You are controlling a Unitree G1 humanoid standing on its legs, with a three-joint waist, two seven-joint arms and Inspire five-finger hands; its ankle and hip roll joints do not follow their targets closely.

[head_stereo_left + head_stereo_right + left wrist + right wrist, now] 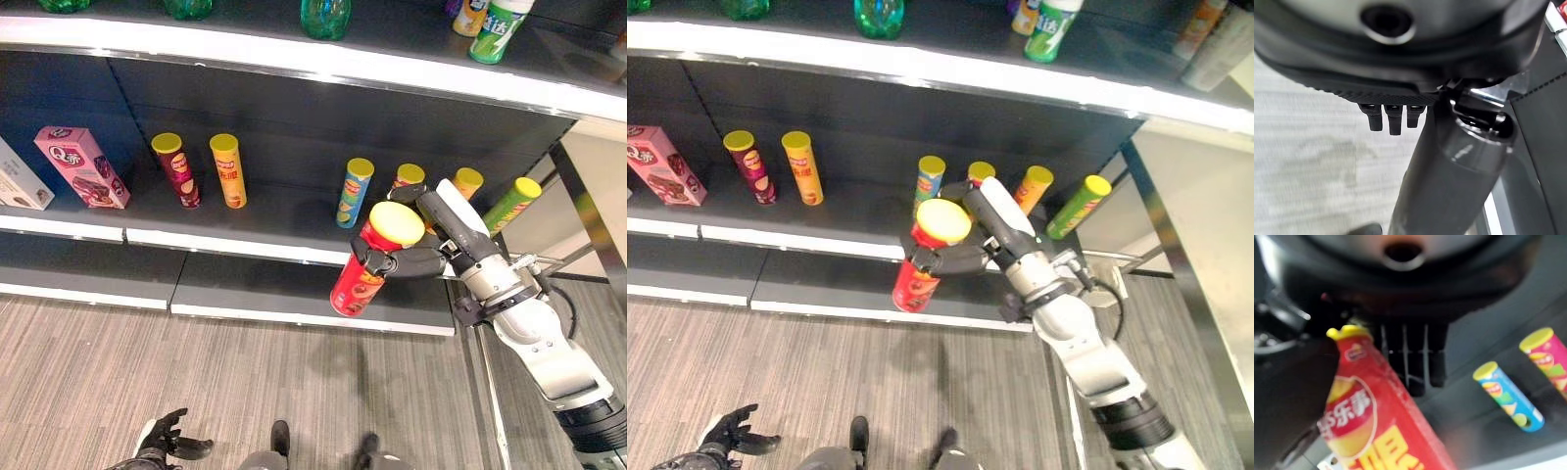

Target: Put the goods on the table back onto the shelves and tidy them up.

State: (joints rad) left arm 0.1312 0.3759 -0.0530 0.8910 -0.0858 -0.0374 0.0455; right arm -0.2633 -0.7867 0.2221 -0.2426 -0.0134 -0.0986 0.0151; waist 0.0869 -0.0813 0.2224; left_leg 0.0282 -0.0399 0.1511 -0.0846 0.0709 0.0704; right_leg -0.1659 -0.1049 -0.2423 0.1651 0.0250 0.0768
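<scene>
Right hand (431,257) holds the red can (367,269) up in front of the middle shelf (284,230), tilted, yellow lid toward the robot, base hanging out over the lower shelf (294,289).

Risk, as I judge it: the can is gripped high near its lid, so it could swing or slip as it goes in. It could also knock the blue can (354,193) or the pink can (407,176) just behind it.

Right fingers (377,260) curled round the can's upper part, thumb opposing.

Left hand (174,441) low over the floor, fingers loosely spread, holding nothing.
</scene>
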